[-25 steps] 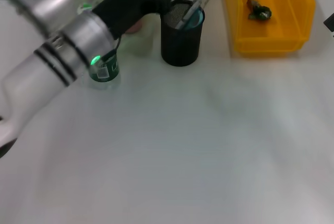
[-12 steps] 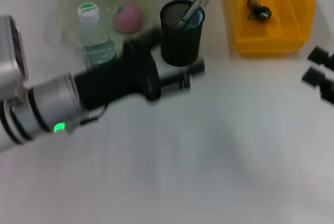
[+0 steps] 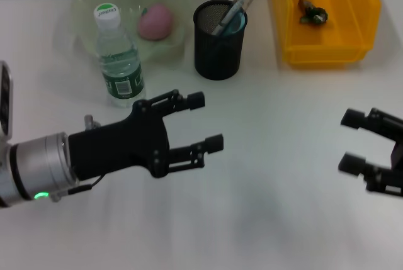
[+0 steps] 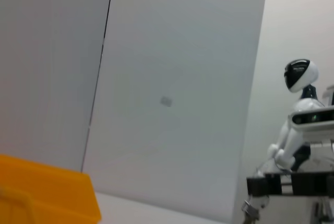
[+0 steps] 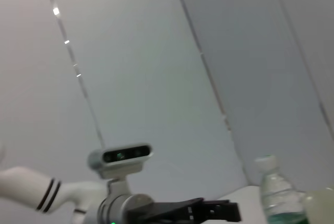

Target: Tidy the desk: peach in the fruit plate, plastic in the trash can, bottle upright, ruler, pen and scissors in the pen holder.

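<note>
Left gripper [image 3: 204, 121]: you see it over bare desk at about 8 o'clock in the head view, pointing toward 3 o'clock, fingers spread wide and grasping nothing.
Right gripper [image 3: 352, 141]: at 4 o'clock near the edge of the head view, pointing toward 9 o'clock, fingers also parted and empty.
Bottle [image 3: 118, 55]: you find it upright at 10 o'clock, white cap up, standing just in front of the plate; the right wrist view also catches it [image 5: 275, 189].
Peach [image 3: 155, 21]: lying in the plate at 11 o'clock.
Plate [image 3: 85, 5]: pale green and translucent, at the far edge of the desk at 11 o'clock.
Holder [image 3: 218, 50]: black mesh cup at 12 o'clock, just beside the plate on its 3 o'clock side; you can see a ruler [image 3: 234, 7] leaning out of it, with something blue-handled beside that; which item it is you cannot tell.
Bin [image 3: 324, 43]: yellow, at 1 o'clock, well apart from both grippers.
Plastic [image 3: 313, 12]: a small dark green crumple lying inside the bin.
Desk [image 3: 271, 207]: white.
</note>
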